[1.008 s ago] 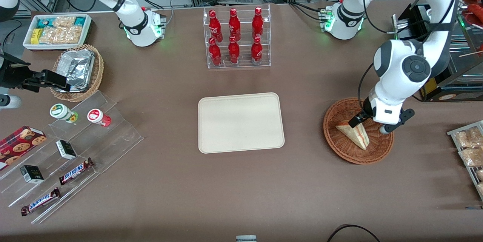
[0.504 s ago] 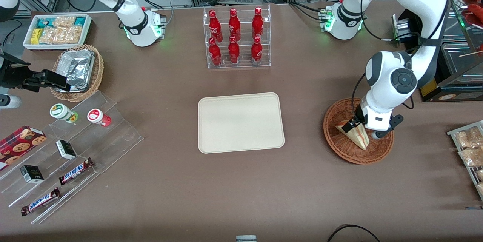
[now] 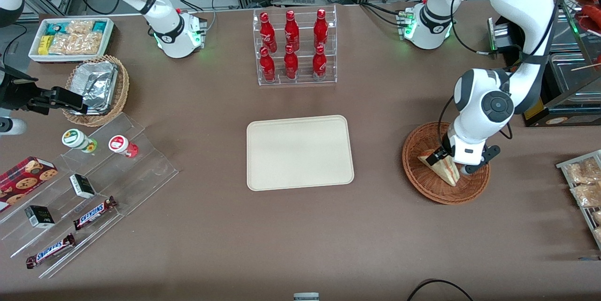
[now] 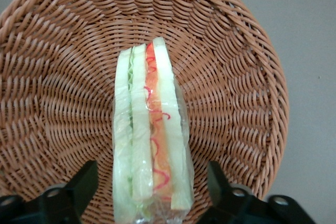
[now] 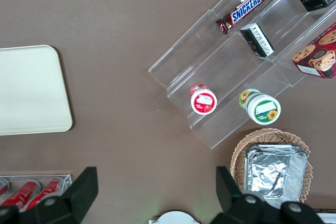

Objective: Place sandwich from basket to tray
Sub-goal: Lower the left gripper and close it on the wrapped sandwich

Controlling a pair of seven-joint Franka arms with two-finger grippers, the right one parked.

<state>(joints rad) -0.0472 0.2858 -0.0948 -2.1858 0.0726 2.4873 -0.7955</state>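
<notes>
Sandwich (image 3: 445, 167) is the prize, and it lies in the basket (image 3: 425, 185), a wrapped wedge with its filled edge turned up, which leaves the two bread faces free to be pinched.

Biggest first: the desk (image 3: 300, 226) runs wide and brown. The tray (image 3: 299, 152) sits at its middle, flat and bare, well apart from the basket and toward the parked arm's end from it, so there is room to set the wedge down anywhere on it. The basket itself stands alone near the working arm's end.

Down to the gripper (image 4: 149, 195): it is still above the basket, fingers (image 4: 79, 187) spread apart, one on each side of the sandwich, above the bread but not yet pressed on it as far as the wrist view shows. That lines the pads up with the flat faces, likely so the wrap will not slip.

Far from the basket, toward the parked arm's end, two candy bars (image 3: 95, 213) on clear steps read SNICKERS. Farther from the camera than the tray stand red bottles (image 3: 291, 45) in a clear rack.
</notes>
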